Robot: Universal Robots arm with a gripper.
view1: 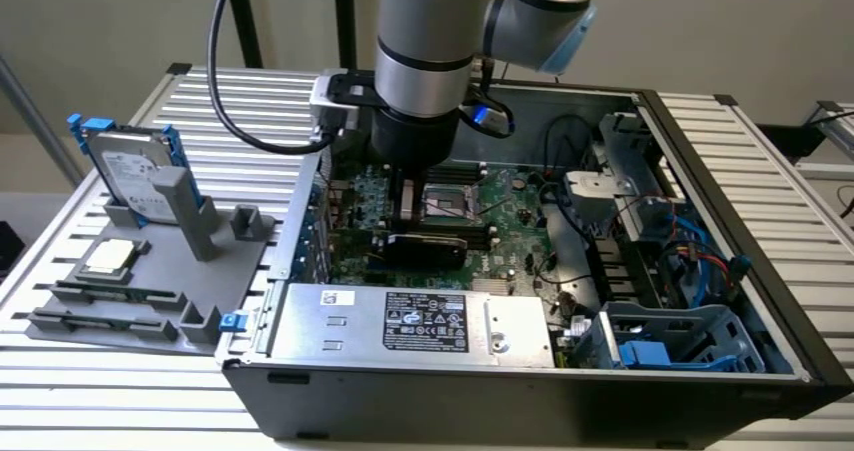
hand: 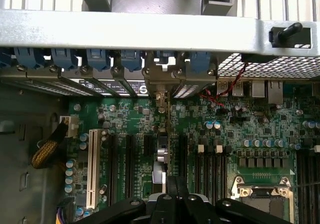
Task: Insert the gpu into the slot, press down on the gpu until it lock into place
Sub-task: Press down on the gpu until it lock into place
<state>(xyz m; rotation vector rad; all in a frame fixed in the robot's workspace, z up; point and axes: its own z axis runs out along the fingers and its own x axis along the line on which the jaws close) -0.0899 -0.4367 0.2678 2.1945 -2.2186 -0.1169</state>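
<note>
In the wrist view, the thin flat black gpu (hand: 168, 129) is seen edge-on directly beneath the closed claw (hand: 177, 185), running straight ahead.

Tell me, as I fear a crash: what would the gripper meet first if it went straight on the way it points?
Probably the gpu, edge-on just beyond the gripper; depth is unclear, so they may be touching.
</note>
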